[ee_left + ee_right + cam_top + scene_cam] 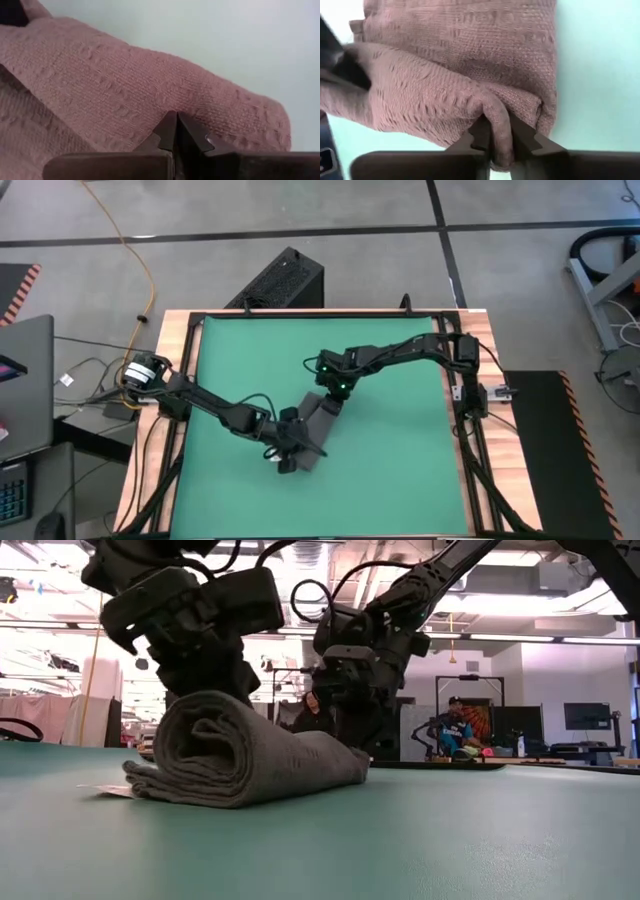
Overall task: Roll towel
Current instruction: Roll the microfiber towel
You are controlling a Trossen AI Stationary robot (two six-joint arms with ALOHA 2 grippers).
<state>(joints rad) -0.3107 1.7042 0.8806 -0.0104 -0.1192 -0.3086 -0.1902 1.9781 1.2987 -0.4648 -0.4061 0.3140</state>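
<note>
The dark grey towel (316,432) lies on the green mat (400,470) near the table's middle, rolled into a thick roll (235,755). Its spiral end faces the low camera, and a small white tag (100,789) lies on the mat beside it. My left gripper (290,452) stands over the roll's near end, shut (176,120). My right gripper (333,398) is at the roll's far end, shut on cloth (497,132). My left gripper has its shut fingertips against the roll's outer layer (170,102) at the near end, coming from above. No cloth shows between the fingers. The roll lies on the mat under them. My right gripper pinches a raised fold of the towel (496,114) between its two fingers at the roll's far end. The fingers come from above, slanting down. The towel lies on the mat, slack.
The mat has bare room to the right (410,430) and left (225,360) of the towel. A wooden frame (480,460) edges the table. A black box (285,280) stands beyond the far edge and a laptop (25,380) to the left. People (455,730) sit in the room behind.
</note>
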